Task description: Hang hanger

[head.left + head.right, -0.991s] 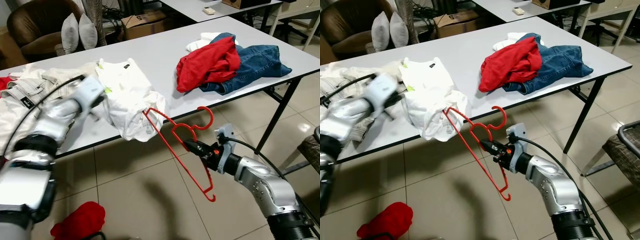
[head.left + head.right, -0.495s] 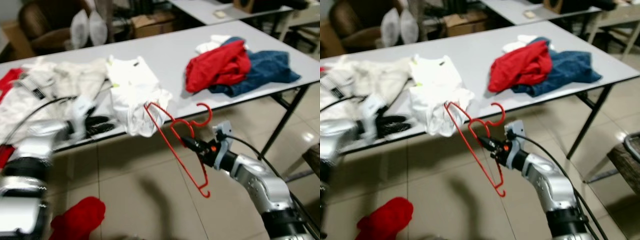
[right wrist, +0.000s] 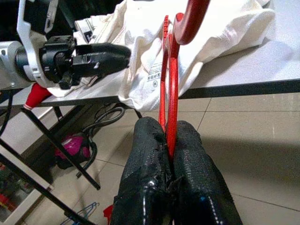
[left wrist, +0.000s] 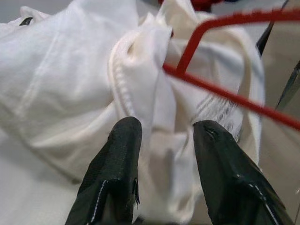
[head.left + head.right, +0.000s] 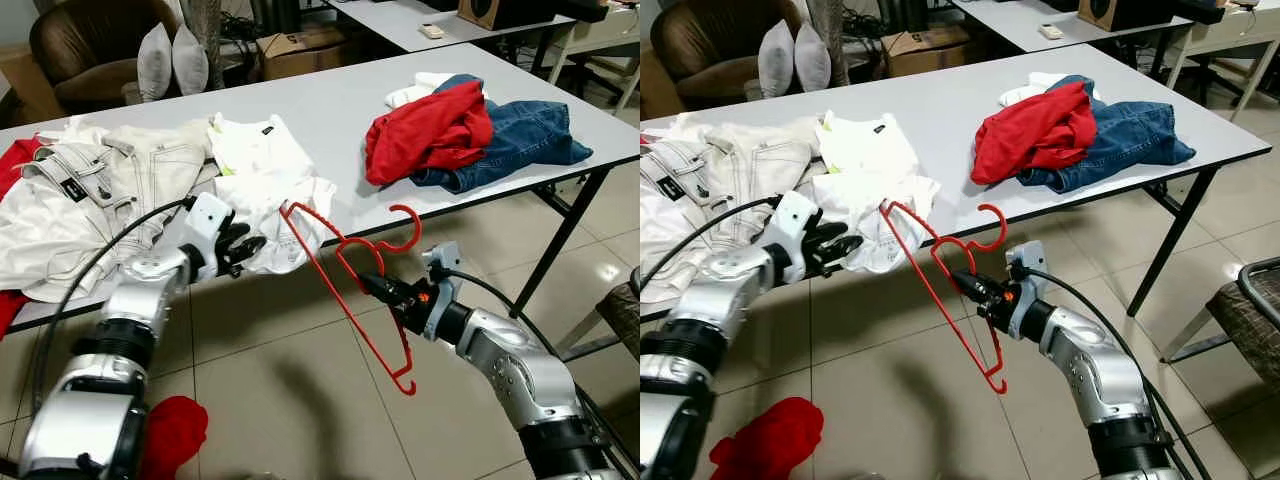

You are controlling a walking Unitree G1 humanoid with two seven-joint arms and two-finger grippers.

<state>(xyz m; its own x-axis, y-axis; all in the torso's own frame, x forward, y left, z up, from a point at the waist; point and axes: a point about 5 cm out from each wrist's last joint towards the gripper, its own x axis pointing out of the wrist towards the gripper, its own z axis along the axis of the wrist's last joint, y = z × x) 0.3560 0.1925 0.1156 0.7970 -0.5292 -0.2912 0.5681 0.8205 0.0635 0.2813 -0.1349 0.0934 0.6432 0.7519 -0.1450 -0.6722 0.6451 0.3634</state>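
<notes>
Tiled floor runs under a long grey table (image 5: 330, 110) on which clothes are spread: pale trousers (image 5: 90, 190) at the robot's left, a white shirt (image 5: 265, 175) draped over the near edge, and a red top (image 5: 430, 130) lying on blue jeans (image 5: 525, 130) further right. A red hanger (image 5: 350, 285) is held out in front of the table by the right gripper (image 5: 378, 290), whose two fingers are closed tight on the wire close below the hook, as the right wrist view confirms; one end of the hanger is pushed against or into the hanging edge of the shirt. The left gripper (image 5: 245, 247) is seen just beside that same fold, its fingers (image 4: 117, 164) parted with the cloth between them but not yet pinched. The step in hand is judged to be dressing the shirt onto the hanger before anything can be hung. Next, the fabric would need to be gripped and the collar spread so the hanger arm can be slid inside. Whether the hanger tip is already inside the shirt cannot be told, and no rail or hook for hanging is made out.
</notes>
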